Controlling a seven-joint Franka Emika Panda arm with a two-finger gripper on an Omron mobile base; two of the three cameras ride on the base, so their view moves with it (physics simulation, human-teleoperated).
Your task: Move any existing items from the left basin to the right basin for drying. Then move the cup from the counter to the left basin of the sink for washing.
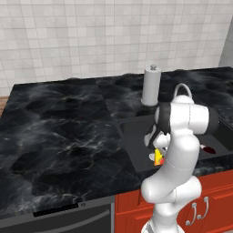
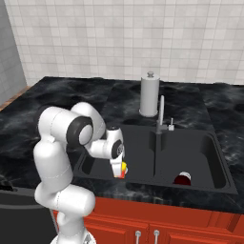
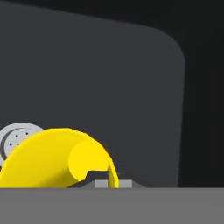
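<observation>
Second step in hand. The maroon bowl (image 2: pixel 182 179) already lies in the right basin (image 2: pixel 209 157), near its front wall, so the first move looks done. I've got the yellow cup (image 2: pixel 124 168) clamped in my gripper (image 2: pixel 120 172), jaws squeezed nearly together on its wall, and I'm hanging it over the left basin (image 2: pixel 138 147) of the sink (image 2: pixel 155 188), toward the near edge.

From the left base camera the cup (image 1: pixel 158 157) peeks out yellow with a red mark just below my wrist, inside the sink outline. The bowl (image 1: pixel 208 149) shows as a dark red sliver past my arm on the right.

Hand camera: cup (image 3: pixel 57 159) is across the bottom, right at my fingertips, open mouth facing up toward the camera. Beyond it is the black basin floor (image 3: pixel 109 78), and the silver drain (image 3: pixel 15 138) sits just left of and behind the cup. Can't tell if the cup touches the floor yet; it looks a bit above it.

Next move, my call: go down a little more until the cup is close to the floor, then spread the jaws and lift straight out. Risk: cup is tilted, so it may roll toward the drain on release.

Paper towel roll (image 2: pixel 149 95) stands on the surface (image 2: pixel 62 95) behind the sink, well apart from me; faucet (image 2: pixel 161 114) is to my right, between the basins.
</observation>
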